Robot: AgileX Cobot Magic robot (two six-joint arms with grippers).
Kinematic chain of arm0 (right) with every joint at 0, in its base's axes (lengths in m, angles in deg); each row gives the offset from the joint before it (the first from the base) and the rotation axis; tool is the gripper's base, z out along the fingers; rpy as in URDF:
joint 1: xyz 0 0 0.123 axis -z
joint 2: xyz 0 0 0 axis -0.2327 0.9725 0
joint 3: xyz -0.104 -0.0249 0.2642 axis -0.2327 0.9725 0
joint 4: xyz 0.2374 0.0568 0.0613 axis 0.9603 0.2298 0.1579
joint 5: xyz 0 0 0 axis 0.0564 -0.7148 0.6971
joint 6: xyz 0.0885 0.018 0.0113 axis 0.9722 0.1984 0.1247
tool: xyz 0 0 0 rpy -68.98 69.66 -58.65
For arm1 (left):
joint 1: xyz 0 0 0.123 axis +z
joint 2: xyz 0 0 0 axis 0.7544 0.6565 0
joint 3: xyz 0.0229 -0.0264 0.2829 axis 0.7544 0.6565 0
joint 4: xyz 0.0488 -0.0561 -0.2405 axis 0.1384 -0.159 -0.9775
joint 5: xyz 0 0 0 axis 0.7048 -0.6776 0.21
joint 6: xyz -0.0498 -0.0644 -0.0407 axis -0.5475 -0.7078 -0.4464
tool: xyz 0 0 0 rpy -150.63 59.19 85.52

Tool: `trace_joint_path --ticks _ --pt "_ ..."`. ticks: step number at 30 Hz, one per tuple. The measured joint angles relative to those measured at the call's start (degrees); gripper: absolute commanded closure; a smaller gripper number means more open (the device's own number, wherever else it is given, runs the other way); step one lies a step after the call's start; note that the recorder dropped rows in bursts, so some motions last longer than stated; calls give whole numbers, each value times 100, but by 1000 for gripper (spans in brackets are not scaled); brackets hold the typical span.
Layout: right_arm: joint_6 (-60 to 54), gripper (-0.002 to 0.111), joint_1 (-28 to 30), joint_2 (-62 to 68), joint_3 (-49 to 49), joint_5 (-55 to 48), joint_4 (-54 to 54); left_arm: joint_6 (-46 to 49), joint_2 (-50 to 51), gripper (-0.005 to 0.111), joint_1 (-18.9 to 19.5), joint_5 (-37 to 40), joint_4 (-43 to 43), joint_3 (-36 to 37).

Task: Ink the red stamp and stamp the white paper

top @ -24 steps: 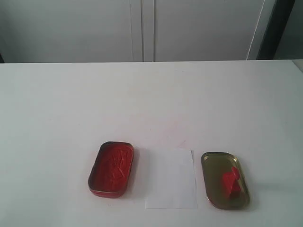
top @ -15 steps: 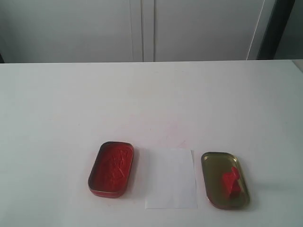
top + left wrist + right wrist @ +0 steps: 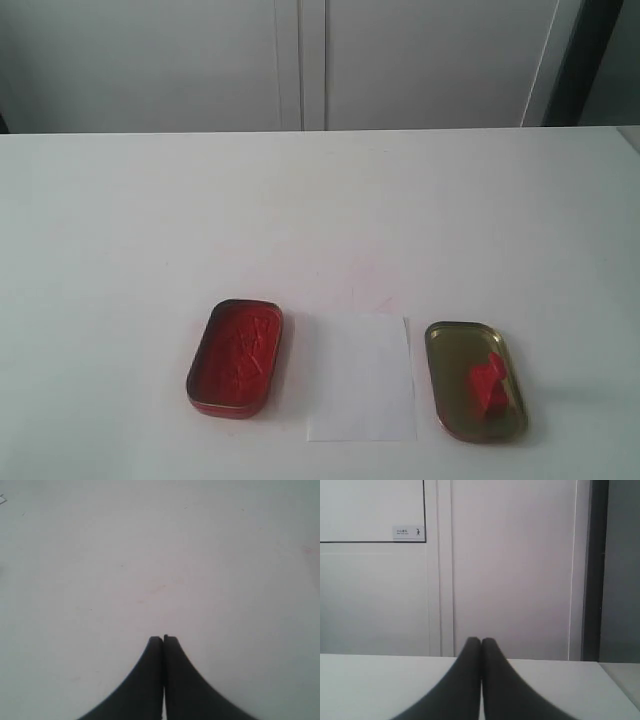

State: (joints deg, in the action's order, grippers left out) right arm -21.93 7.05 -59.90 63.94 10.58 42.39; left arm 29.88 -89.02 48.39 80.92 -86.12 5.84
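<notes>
1. Nearest the camera in the exterior view, three things are sitting in a row. The ink tin (image 3: 236,357) is lying open on the left, the paper (image 3: 362,380) is in the middle, and a brass tin (image 3: 447,347) is on the right.
2. The stamp (image 3: 487,385) is resting inside the brass tin, towards its right wall. It seems to be tipped over rather than standing, though it is too small to tell for sure.
3. The paper is lying flat just beside both tins, and it is showing no mark, so nothing is looking stamped yet.
4. Counting: one stamp, one paper, two tins and two grippers.
5. Neither gripper is showing in the exterior view. The left gripper (image 3: 163,639) is pointing down at bare table (image 3: 320,220) with its jaws pressed together and nothing between them.
6. The right gripper (image 3: 481,640) is likewise closed and empty. It is aiming level across the table at the cabinet (image 3: 510,570) beyond.
7. Judging by this, the task is sitting at its very start, with the stamp waiting to be picked up.
8. The next move is calling for the right arm, the closer one, to tilt down and open its jaws. It should then be taking the stamp by its handle, keeping clear of the tin's rim.
9. Inking at the far-left tin is coming after that, which means carrying the stamp across the paper.
</notes>
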Motion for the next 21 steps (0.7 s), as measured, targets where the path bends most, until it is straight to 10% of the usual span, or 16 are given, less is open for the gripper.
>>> trace_joint_path --ticks 21 --pt "0 108 0 0 -37 -56 0 0 0 107 0 0 0 0"
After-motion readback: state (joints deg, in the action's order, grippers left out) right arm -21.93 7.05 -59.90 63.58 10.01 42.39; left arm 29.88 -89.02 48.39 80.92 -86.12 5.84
